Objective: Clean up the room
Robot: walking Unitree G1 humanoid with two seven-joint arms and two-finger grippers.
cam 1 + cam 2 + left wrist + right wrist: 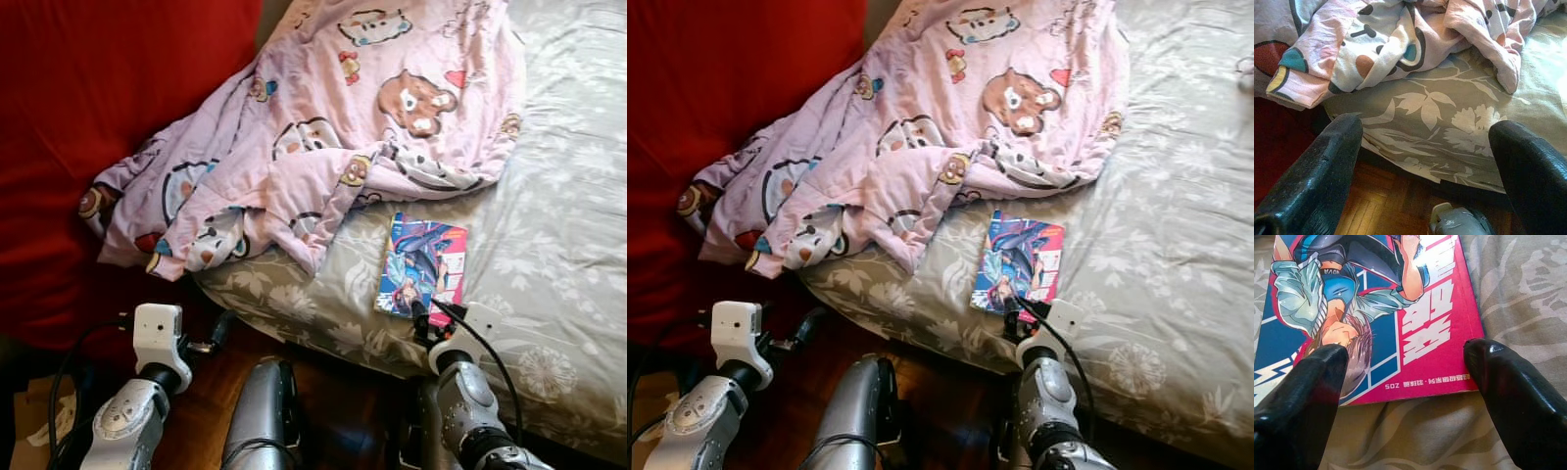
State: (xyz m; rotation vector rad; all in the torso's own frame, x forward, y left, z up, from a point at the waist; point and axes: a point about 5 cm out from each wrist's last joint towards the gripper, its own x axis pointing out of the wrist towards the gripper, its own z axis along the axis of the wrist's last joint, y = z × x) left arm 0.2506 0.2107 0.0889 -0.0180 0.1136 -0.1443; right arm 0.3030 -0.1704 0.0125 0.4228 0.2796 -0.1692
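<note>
A comic book (423, 264) with a pink and blue cover lies flat on the grey floral bed sheet (549, 245), near the mattress's front edge. My right gripper (1405, 351) stands open at the book's near edge; one finger rests over the cover's corner and the other fingertip is over the cover too. A crumpled pink blanket (323, 127) with cartoon bears covers the bed's left part and hangs over its corner. Low by that corner, my left gripper (1427, 126) is open and holds nothing, above the wooden floor.
A large red fabric surface (98, 98) rises on the left of the bed. Wooden floor (211, 392) runs along the mattress edge. Brown cardboard (29, 421) lies at the bottom left. Bare sheet extends right of the book.
</note>
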